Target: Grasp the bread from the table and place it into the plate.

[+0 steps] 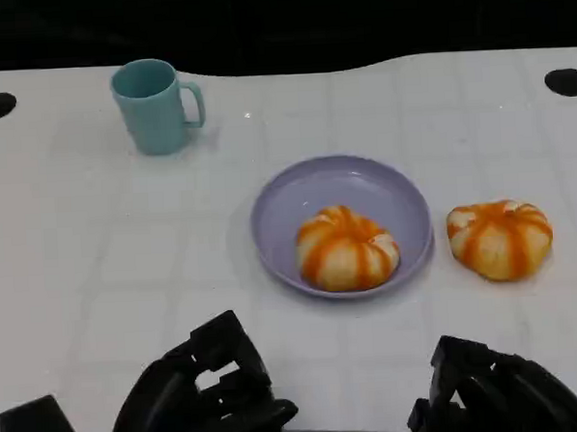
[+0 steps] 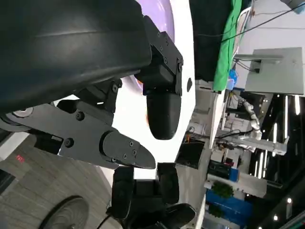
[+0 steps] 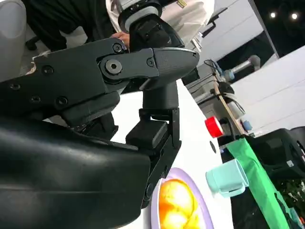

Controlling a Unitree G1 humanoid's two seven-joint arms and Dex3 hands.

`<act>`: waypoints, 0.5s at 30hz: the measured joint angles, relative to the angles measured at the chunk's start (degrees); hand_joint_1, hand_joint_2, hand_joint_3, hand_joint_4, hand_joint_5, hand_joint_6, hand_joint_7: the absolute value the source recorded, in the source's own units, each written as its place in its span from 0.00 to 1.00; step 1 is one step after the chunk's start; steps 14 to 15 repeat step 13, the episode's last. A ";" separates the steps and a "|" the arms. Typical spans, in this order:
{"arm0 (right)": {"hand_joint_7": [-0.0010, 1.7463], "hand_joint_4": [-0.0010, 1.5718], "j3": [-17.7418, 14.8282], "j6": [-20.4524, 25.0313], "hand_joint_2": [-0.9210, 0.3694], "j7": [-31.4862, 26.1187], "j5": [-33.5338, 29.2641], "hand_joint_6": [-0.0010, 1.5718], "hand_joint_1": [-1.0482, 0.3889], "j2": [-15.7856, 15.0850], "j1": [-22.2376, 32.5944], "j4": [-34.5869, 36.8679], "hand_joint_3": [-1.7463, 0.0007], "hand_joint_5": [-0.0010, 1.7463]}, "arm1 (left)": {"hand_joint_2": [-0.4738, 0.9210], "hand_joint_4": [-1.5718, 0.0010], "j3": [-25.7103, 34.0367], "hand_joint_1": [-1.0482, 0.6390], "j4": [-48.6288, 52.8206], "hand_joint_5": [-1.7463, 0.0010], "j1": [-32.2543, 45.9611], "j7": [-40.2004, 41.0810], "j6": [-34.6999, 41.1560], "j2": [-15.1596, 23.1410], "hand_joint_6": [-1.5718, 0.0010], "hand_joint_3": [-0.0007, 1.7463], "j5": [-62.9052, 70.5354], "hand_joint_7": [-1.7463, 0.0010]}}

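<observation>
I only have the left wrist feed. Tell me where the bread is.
Observer: One bread lies in the purple plate. A second bread lies on the table just outside the plate's rim, on the robot's right.
Operator: Report both hands.
Observer: In the head view the left hand and right hand sit low at the near table edge, short of the plate, holding nothing.
Operator: Name anything else on the table.
Observer: A teal mug stands upright at the far left, well apart from the plate.
</observation>
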 measured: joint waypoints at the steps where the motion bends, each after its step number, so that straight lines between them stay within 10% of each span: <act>1: 0.76 0.54 -0.19 0.00 0.00 0.07 0.00 0.48 0.23 -0.11 -0.05 0.06 0.87 0.92 | 0.95 0.56 0.00 0.48 0.09 0.00 -0.01 -0.23 0.00 -0.17 0.68 0.06 0.01 0.00; 15: 0.78 0.54 -1.12 -0.16 0.00 0.30 0.00 0.48 0.23 -0.37 -0.01 0.41 0.87 0.92 | 0.94 0.56 0.00 0.48 1.53 0.00 -0.04 -1.77 -0.49 -0.62 0.69 0.09 0.71 0.00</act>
